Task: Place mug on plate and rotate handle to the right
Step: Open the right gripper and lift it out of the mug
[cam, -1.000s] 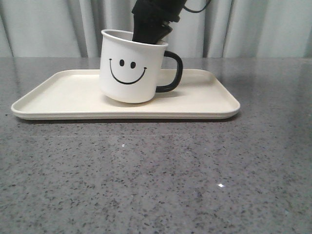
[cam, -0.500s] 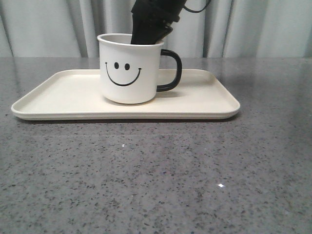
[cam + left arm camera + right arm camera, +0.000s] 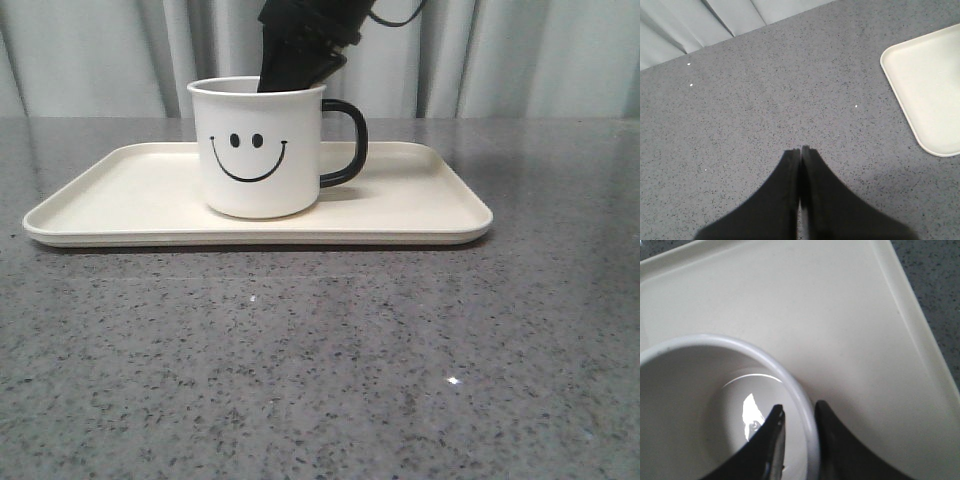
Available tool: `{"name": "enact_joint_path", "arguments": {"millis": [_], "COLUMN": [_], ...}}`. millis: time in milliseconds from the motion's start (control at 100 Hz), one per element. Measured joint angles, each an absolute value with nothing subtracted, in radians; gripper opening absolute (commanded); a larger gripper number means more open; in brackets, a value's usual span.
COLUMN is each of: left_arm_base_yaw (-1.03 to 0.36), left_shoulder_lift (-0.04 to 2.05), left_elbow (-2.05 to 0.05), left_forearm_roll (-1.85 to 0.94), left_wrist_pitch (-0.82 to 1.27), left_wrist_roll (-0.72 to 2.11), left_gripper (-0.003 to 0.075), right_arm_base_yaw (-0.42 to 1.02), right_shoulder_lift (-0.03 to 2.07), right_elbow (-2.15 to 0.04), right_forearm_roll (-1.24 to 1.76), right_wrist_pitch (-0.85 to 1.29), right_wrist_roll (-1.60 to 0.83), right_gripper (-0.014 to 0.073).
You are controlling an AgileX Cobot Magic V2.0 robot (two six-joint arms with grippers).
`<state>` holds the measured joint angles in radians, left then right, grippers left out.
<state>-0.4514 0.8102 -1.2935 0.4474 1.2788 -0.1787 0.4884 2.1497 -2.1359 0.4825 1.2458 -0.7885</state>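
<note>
The white mug [image 3: 260,150] with the black smiley face stands upright on the cream plate [image 3: 420,200], left of its middle. Its black handle [image 3: 350,140] points right. My right gripper [image 3: 292,72] comes down from above at the mug's back rim. In the right wrist view the right gripper [image 3: 799,412] straddles the mug [image 3: 690,390] wall, one finger inside and one outside, shut on it, over the plate [image 3: 840,315]. My left gripper [image 3: 801,149] is shut and empty over bare table, to the side of a plate corner [image 3: 930,95].
The grey speckled table [image 3: 320,360] stretches in front of the plate and on both sides of it. Pale curtains [image 3: 540,60] hang behind the table's far edge.
The mug was tilted with its base lifted; it now stands upright on the plate. The mug and my right gripper have shifted slightly left.
</note>
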Motion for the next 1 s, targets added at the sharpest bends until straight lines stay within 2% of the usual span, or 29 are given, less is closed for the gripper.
{"name": "enact_joint_path", "arguments": {"millis": [300, 610, 1000], "left_arm_base_yaw": [-0.451, -0.451, -0.451], "left_shoulder_lift": [0.810, 0.810, 0.810], "left_elbow": [-1.293, -1.293, -1.293], "left_forearm_roll": [0.438, 0.436, 0.436], "left_wrist_pitch": [1.279, 1.279, 1.279], "left_wrist_roll": [-0.179, -0.179, -0.179], "left_gripper": [-0.0020, -0.0020, -0.0020], "right_arm_base_yaw": [0.495, 0.495, 0.495], "right_shoulder_lift": [2.150, 2.140, 1.985], "right_elbow": [-2.144, -2.254, -2.284], "right_forearm_roll": [0.487, 0.493, 0.508], "right_wrist_pitch": [1.246, 1.246, 1.253], "right_wrist_roll": [-0.789, -0.774, -0.737], "right_gripper": [0.0179, 0.0179, 0.0179]}}
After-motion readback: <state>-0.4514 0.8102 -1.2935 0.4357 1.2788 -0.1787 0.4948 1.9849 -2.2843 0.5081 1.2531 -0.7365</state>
